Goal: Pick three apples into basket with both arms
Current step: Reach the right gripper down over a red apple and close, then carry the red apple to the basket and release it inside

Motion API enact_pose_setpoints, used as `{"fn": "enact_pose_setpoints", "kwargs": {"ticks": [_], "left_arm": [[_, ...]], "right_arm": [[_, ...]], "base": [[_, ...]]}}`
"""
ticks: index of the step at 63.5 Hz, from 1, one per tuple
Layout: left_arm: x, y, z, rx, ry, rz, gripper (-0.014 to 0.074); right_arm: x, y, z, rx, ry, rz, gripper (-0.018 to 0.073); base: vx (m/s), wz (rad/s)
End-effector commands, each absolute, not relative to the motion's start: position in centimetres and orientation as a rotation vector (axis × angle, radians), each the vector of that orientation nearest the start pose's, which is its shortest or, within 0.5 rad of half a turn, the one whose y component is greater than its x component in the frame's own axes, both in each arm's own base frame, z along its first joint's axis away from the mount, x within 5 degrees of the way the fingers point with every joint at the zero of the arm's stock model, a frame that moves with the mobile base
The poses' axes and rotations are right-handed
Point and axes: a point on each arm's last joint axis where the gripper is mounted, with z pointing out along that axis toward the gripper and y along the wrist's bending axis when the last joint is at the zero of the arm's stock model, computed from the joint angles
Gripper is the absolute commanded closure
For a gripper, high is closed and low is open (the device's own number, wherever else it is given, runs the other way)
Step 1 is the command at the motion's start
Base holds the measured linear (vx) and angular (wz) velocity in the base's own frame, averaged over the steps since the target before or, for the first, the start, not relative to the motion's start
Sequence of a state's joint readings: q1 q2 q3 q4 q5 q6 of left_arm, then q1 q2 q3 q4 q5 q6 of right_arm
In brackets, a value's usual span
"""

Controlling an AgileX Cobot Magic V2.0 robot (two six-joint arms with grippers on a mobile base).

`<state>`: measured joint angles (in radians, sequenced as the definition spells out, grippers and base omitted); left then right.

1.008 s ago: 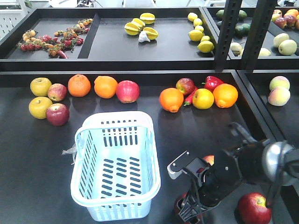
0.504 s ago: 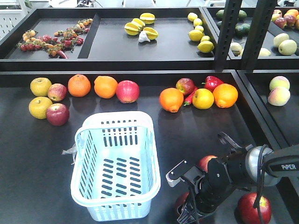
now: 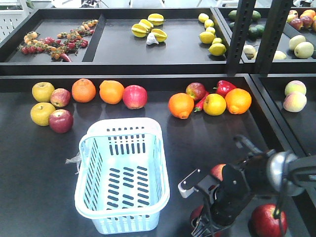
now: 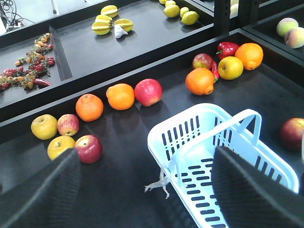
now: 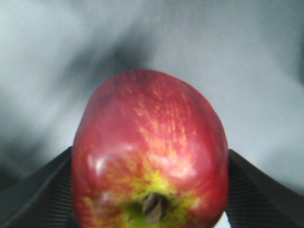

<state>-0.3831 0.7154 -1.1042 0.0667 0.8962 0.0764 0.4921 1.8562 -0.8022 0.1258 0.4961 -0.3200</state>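
Just right of the basket point(image 3: 164, 177), our right tool point(image 3: 205, 226) pinches an apple point(image 5: 149, 147) from both sides, left tool point(image 4: 147, 190) spread empty short of the basket. With that smooth round skin, it may squirt out mid-lift!

Front view: right gripper point(image 3: 205, 231) cropped at the 6 o'clock edge, covering most of near apple point(image 3: 196, 215). Arm point(image 3: 242, 185) hides part of rear apple point(image 3: 217, 171). Right wrist view: tabletop point(image 5: 237, 57) blurred, pad contact unreadable.

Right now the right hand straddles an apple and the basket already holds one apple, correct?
No: the basket is empty, as the front-facing view shows. The right hand does straddle an apple.
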Motion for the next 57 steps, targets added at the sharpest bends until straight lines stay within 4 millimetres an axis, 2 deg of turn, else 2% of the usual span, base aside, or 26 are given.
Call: {"fn": "enact_pose_setpoints", "kwargs": {"ticks": [1,8,18,30,35,43,51,57], "left_arm": [[10.1,-3.5,44.9,0.432,1.85,-0.133,0.0056],[10.1,-3.5,44.9,0.432,1.85,-0.133,0.0056],[10.1,-3.5,44.9,0.432,1.85,-0.133,0.0056],[10.1,-3.5,44.9,0.432,1.85,-0.133,0.0056],[10.1,-3.5,44.9,0.432,1.85,-0.133,0.0056],[10.1,-3.5,44.9,0.432,1.85,-0.133,0.0056],[10.1,-3.5,44.9,0.432,1.85,-0.133,0.0056],[10.1,-3.5,44.9,0.432,1.85,-0.133,0.0056]], "right_arm": [[25.3,13.7,13.6,-0.997,2.779,0.086,0.0191],[24.5,13.0,16.5,-0.958,2.758,0.05,0.0191],[23.3,12.6,21.4,-0.884,2.665,0.099,0.0191],[23.0,13.4,27.5,-0.766,2.505,0.287,0.0191],[23.1,14.2,28.9,-0.774,2.451,0.389,0.0191],[23.2,16.1,29.5,-0.857,2.384,0.531,0.0191],[22.8,19.2,28.2,-0.991,2.331,0.573,0.0191],[22.9,21.1,27.2,-1.01,2.286,0.568,0.0191]], "base": [[0.0,0.0],[0.0,0.0],[0.0,0.0],[0.0,0.0],[0.0,0.0],[0.0,0.0],[0.0,0.0],[0.0,0.0]]}}
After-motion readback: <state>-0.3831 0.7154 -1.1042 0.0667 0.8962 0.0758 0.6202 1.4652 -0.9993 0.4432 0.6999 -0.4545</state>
